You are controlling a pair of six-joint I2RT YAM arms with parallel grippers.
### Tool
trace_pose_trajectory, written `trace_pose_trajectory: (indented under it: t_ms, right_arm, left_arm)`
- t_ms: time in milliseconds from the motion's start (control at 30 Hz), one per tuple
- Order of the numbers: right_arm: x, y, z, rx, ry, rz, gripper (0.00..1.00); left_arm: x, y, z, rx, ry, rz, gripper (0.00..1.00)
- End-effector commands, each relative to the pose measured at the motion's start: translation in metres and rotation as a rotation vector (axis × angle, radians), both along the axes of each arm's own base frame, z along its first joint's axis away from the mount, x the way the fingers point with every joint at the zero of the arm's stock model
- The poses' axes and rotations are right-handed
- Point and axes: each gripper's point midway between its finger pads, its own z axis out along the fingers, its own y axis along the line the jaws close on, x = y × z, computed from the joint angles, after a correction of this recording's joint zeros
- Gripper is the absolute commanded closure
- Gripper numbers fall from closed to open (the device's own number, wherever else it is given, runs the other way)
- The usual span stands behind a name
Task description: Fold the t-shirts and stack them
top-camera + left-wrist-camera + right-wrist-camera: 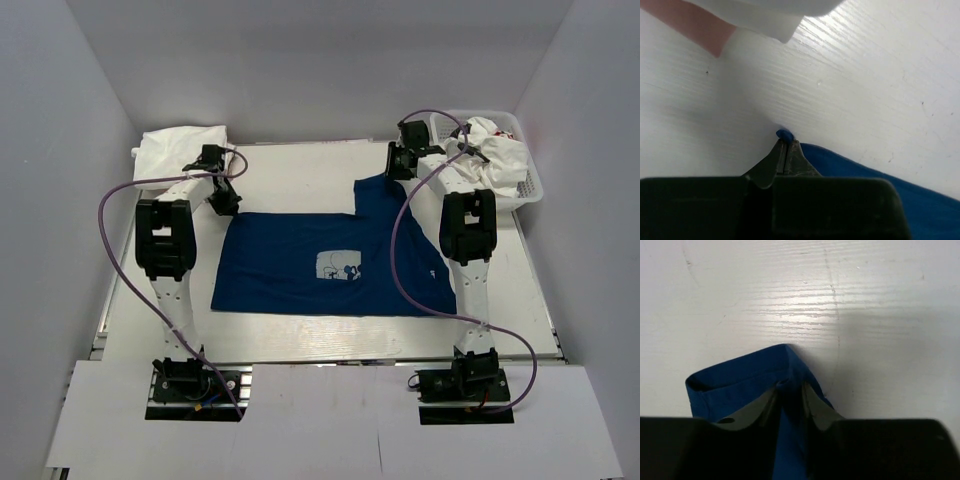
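A navy blue t-shirt [300, 265] with a pale square print lies spread flat in the middle of the table. My left gripper [222, 203] sits at its far left corner. In the left wrist view that gripper [786, 141] is shut on a small nub of the blue cloth [865, 175]. My right gripper [396, 170] is at the shirt's far right part, which juts toward the back. In the right wrist view its jaws [789, 387] pinch a fold of the blue cloth [740, 380]. A folded white t-shirt [180, 148] lies at the back left.
A white mesh basket [530, 185] at the back right holds crumpled white t-shirts [490, 140]. The folded white t-shirt's edge [765, 12] lies just beyond my left gripper, with a pinkish patch [700, 30] beside it. White walls enclose the table on three sides.
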Motion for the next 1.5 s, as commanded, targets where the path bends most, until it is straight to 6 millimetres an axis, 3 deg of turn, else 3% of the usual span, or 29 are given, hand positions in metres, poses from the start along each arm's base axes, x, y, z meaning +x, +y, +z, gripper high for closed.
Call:
trace_pose_trajectory:
  t_ms: [0,33,67,100,233,267,300,333,367,400,433,467,500,533,567,600,667,700,733,800,867,900,967,1000,1033,1100,1200,1267,1467]
  right_arm:
    - [0.01,0.011,0.011,0.048,-0.05,0.038,0.75]
    - [0.011,0.012,0.011,0.05,-0.052,0.043,0.82]
    - [0.011,0.015,0.013,0.047,-0.058,0.05,0.97]
    - [0.011,0.015,0.015,0.048,-0.061,0.051,1.0]
    - [0.008,0.015,0.038,0.054,-0.102,0.066,1.0]
    - [0.002,0.015,0.06,0.042,-0.14,0.092,1.0]
    - [0.002,0.016,0.069,0.053,-0.169,0.112,1.0]
    - [-0.006,0.016,0.063,0.042,-0.151,0.119,1.0]
    - [-0.016,0.016,0.086,0.035,-0.185,0.135,1.0]
    - [-0.022,0.015,0.093,0.036,-0.186,0.136,1.0]
    - [-0.033,0.009,0.082,0.017,-0.161,0.119,1.0]
    - [-0.046,0.007,0.088,0.012,-0.171,0.121,1.0]
    - [-0.053,0.004,0.113,0.014,-0.219,0.111,1.0]
    - [-0.073,-0.005,0.1,-0.003,-0.196,0.101,1.0]
    - [-0.082,-0.006,0.101,-0.01,-0.197,0.111,1.0]
    - [-0.089,-0.009,0.118,-0.011,-0.228,0.112,1.0]
    - [-0.115,-0.015,0.111,-0.025,-0.194,0.116,1.0]
    - [-0.125,-0.015,0.138,-0.01,-0.243,0.118,1.0]
    - [-0.143,-0.017,0.115,-0.01,-0.19,0.122,1.0]
    - [-0.156,-0.018,0.128,-0.001,-0.221,0.116,1.0]
    - [-0.181,-0.023,0.118,-0.001,-0.181,0.097,1.0]
    - [-0.199,-0.025,0.119,0.01,-0.178,0.09,1.0]
    - [-0.213,-0.025,0.125,0.031,-0.188,0.091,1.0]
    - [-0.226,-0.025,0.11,0.036,-0.15,0.085,1.0]
    - [-0.235,-0.03,0.119,0.032,-0.165,0.064,1.0]
    - [-0.251,-0.032,0.107,0.039,-0.123,0.043,1.0]
    - [-0.273,-0.05,0.116,0.012,-0.153,-0.014,1.0]
    - [-0.286,-0.054,0.108,0.0,-0.125,-0.026,1.0]
    - [-0.323,-0.071,0.093,-0.031,-0.08,-0.067,1.0]
  left_arm:
    - [-0.01,-0.006,0.009,-0.035,-0.004,-0.035,1.0]
    - [-0.009,-0.005,0.009,-0.027,-0.005,-0.031,1.0]
    - [-0.011,-0.002,0.012,-0.013,-0.01,-0.024,1.0]
    - [-0.011,-0.002,0.015,-0.014,-0.021,-0.024,1.0]
    - [-0.01,0.002,0.04,0.009,-0.073,-0.032,1.0]
    - [-0.008,0.002,0.054,0.008,-0.104,-0.032,1.0]
    - [-0.006,0.002,0.062,0.015,-0.128,-0.047,1.0]
    - [-0.009,0.001,0.065,0.006,-0.132,-0.052,1.0]
    - [-0.013,0.001,0.067,0.011,-0.132,-0.061,1.0]
    - [-0.013,0.0,0.08,0.008,-0.167,-0.078,1.0]
    - [-0.02,0.0,0.079,0.009,-0.16,-0.078,1.0]
    - [-0.023,-0.001,0.082,0.01,-0.17,-0.099,1.0]
    - [-0.025,-0.005,0.097,0.009,-0.211,-0.109,1.0]
    - [-0.033,-0.004,0.092,0.017,-0.203,-0.122,1.0]
    - [-0.036,-0.005,0.095,0.021,-0.217,-0.148,1.0]
    - [-0.039,-0.007,0.097,0.013,-0.218,-0.154,1.0]
    - [-0.045,-0.006,0.105,0.021,-0.241,-0.165,1.0]
    - [-0.048,-0.007,0.105,0.018,-0.242,-0.18,1.0]
    - [-0.053,-0.008,0.102,0.01,-0.238,-0.185,1.0]
    - [-0.055,-0.012,0.107,0.002,-0.258,-0.227,1.0]
    - [-0.064,-0.015,0.099,0.005,-0.239,-0.246,1.0]
    - [-0.069,-0.013,0.098,0.015,-0.235,-0.239,1.0]
    - [-0.075,-0.008,0.092,0.038,-0.218,-0.225,1.0]
    - [-0.078,-0.006,0.094,0.046,-0.222,-0.219,1.0]
    - [-0.077,-0.002,0.099,0.063,-0.235,-0.208,1.0]
    - [-0.088,0.003,0.093,0.08,-0.208,-0.188,1.0]
    - [-0.099,0.01,0.089,0.109,-0.197,-0.157,1.0]
    - [-0.107,0.013,0.083,0.115,-0.179,-0.144,1.0]
    - [-0.117,0.02,0.072,0.119,-0.15,-0.099,1.0]
